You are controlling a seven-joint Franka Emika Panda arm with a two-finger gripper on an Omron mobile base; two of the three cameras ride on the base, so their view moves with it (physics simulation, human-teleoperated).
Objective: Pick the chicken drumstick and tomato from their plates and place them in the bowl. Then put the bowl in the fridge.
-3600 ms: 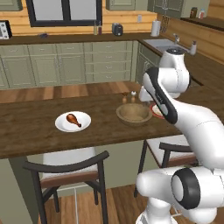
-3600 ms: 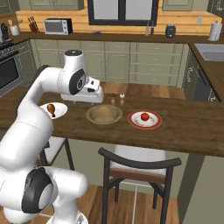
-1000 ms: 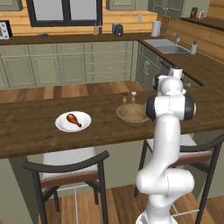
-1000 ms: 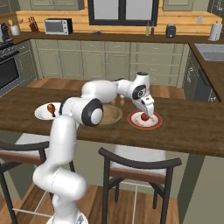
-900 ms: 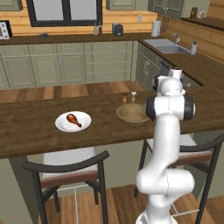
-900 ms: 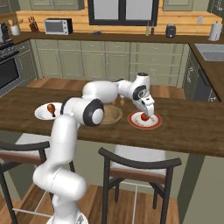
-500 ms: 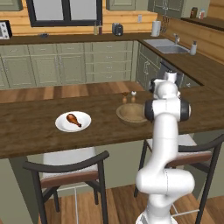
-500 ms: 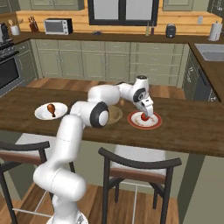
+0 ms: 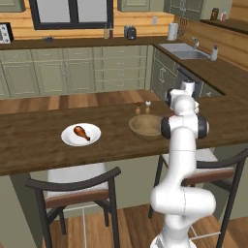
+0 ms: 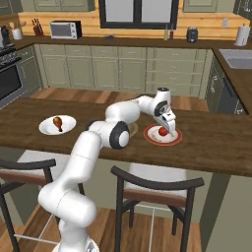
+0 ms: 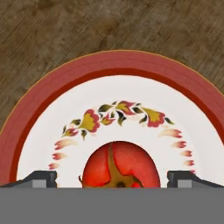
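Claw spread wide, straddling tomato, fingertips at 9 and 3 o'clock of it, nothing gripped. Tomato sitting on red-rimmed plate on wooden surface. Bowl at 9 o'clock of that plate. Drumstick on white plate, well apart, further at 9 o'clock.

Tomato on plate; bowl between plate and drumstick.

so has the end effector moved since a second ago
Yes. In the right base view the end effector has come down closer to the tomato on the red-rimmed plate, open jaws either side of it.
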